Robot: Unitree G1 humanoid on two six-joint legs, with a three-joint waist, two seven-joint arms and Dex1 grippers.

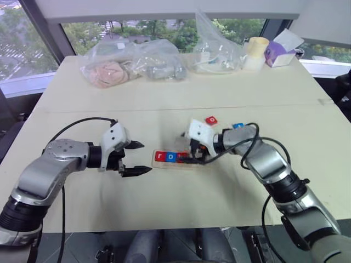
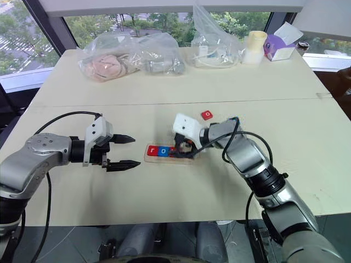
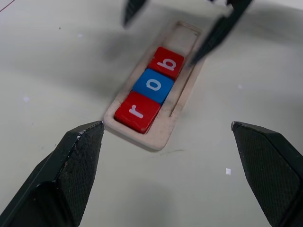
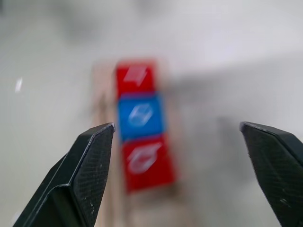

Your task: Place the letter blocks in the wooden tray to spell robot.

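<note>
I see the long pale-wood tray [image 3: 163, 135] on the cream counter [image 1: 164, 208] holding red r [image 3: 137, 111], blue o [image 3: 153, 85], red b [image 3: 166, 63]; my left pincer [image 1: 136, 158] and right pincer [image 4: 177, 165] both gape empty.

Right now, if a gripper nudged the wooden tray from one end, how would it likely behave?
The wooden tray looks thin and rigid, so it would probably slide flat on the table rather than tip. It seems light; the three seated letter blocks would likely ride along inside its rim.

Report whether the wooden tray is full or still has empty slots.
Partly filled. The wooden tray holds three letter blocks, r, o, b, in a row from one end; bare slot remains past the b.
</note>
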